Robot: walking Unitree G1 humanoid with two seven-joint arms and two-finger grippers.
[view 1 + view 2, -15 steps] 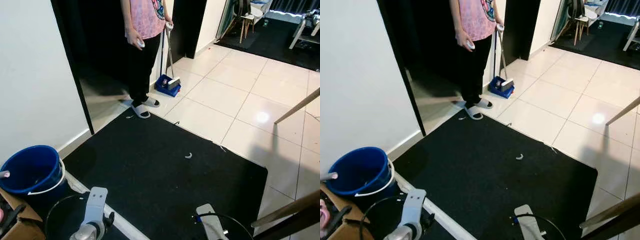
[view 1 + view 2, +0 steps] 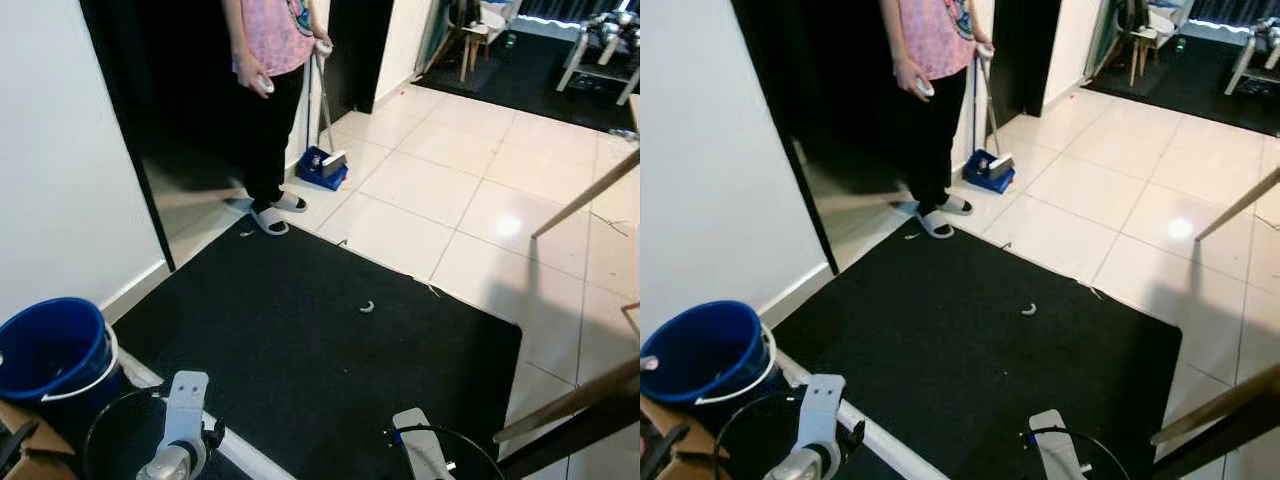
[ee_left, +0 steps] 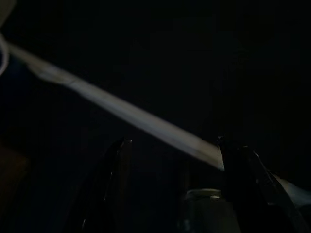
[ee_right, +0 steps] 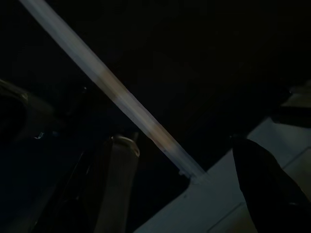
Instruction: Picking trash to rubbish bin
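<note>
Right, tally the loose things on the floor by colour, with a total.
Blue: 2, the bucket and the dustpan.
White: 3, the curled scrap on the black mat, the small scrap by the person's slippers and another at the mat's far edge by the tiles.
Total: at least 5.

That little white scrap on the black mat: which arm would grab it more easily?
Probably the right. The white scrap lies on the black mat ahead, nearer the right arm than the left arm. Both hang low, well short of it.

A home: tiled floor (image 2: 470, 190), black mat (image 2: 320, 350), blue bucket (image 2: 50, 350), dustpan (image 2: 322, 168).
</note>
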